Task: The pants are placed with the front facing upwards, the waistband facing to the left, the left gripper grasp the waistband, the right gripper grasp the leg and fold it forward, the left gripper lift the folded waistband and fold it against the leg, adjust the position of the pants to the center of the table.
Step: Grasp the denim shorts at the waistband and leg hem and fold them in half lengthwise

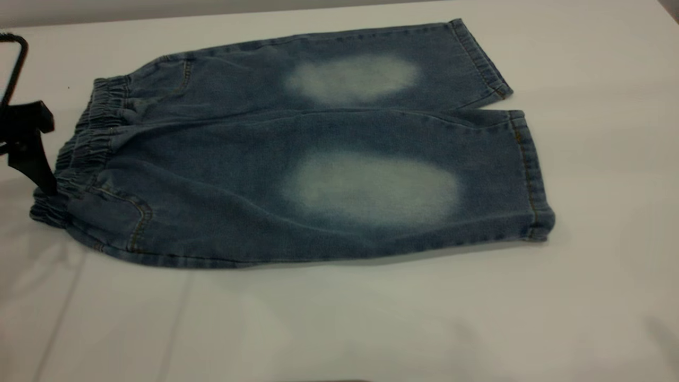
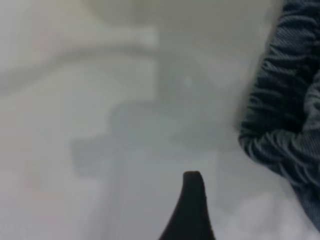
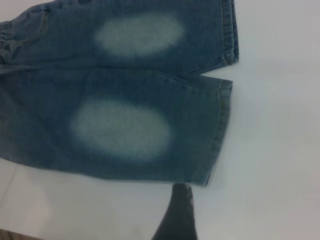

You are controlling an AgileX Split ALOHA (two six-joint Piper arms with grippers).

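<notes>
The small blue denim pants [image 1: 297,159] lie flat on the big white table [image 1: 599,297], waistband [image 1: 79,154] left. The black left gripper [image 1: 32,154] is near it. Only the right wrist view shows the right gripper [image 3: 177,215], near a leg hem. I cannot tell if either is open.

Left gripper [image 1: 32,154] was mostly cut off by the exterior view's left edge; finger gap couldn't be read there. Left wrist view was blurred, showing only one fingertip [image 2: 192,210] and a slice of waistband [image 2: 287,100]. Right wrist view cropped the pants [image 3: 125,90] and showed one fingertip [image 3: 177,215].
</notes>
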